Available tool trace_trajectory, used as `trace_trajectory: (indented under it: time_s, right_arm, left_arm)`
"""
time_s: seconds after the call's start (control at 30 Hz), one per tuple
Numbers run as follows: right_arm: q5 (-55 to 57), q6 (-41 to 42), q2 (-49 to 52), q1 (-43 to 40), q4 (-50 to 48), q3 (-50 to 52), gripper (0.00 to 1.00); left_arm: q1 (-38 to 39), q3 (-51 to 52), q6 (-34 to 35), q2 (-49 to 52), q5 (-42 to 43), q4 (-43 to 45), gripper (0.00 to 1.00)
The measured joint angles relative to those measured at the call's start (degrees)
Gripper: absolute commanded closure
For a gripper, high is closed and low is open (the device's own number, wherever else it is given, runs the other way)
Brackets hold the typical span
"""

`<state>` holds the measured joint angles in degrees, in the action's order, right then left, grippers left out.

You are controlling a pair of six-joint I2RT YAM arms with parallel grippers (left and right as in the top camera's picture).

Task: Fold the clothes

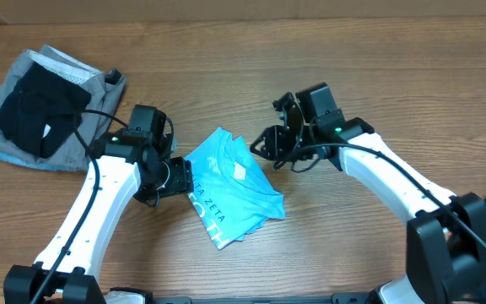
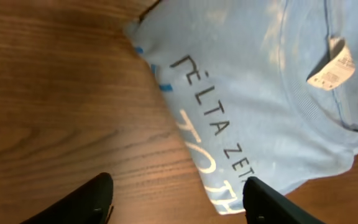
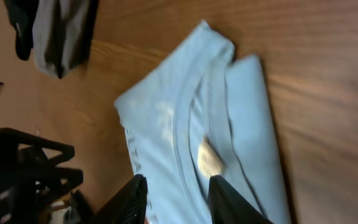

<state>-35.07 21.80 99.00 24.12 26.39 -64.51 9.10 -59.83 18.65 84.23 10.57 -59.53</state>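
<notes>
The light-blue T-shirt (image 1: 230,186) lies folded into a small packet at the table's middle, white lettering along its left edge. In the left wrist view the shirt (image 2: 260,93) shows its collar and a white label (image 2: 333,65). My left gripper (image 1: 182,177) sits at the packet's left edge, open wide (image 2: 176,205) over bare wood and the shirt's lettered corner, holding nothing. My right gripper (image 1: 265,145) hovers at the packet's upper right edge. Its jaws stand apart (image 3: 178,200) above the shirt (image 3: 166,124) near the label (image 3: 209,158), open.
A pile of black and grey garments (image 1: 45,110) lies at the far left of the wooden table (image 1: 378,51); it also shows in the right wrist view (image 3: 55,31). The left arm's black wrist (image 3: 17,168) stands beside the shirt.
</notes>
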Motion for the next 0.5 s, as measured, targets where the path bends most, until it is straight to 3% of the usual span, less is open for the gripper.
trace_trajectory:
  time_s: [0.07, 0.33, 0.5]
  right_arm:
    - [0.0, 0.0, 2.2, 1.3, -2.4, 0.0, 0.64]
    - [-1.1, -0.2, 9.5, 6.4, -2.7, 0.0, 0.63]
    - [-1.5, -1.2, 9.5, 10.3, 0.2, 0.0, 0.72]
  left_arm:
    - [0.0, 0.0, 0.0, 0.0, -0.2, 1.4, 0.43]
    - [-0.8, 0.0, -0.9, 1.6, -4.7, 5.8, 0.43]
    - [-3.7, 0.0, -3.8, 8.3, -5.3, 9.6, 0.52]
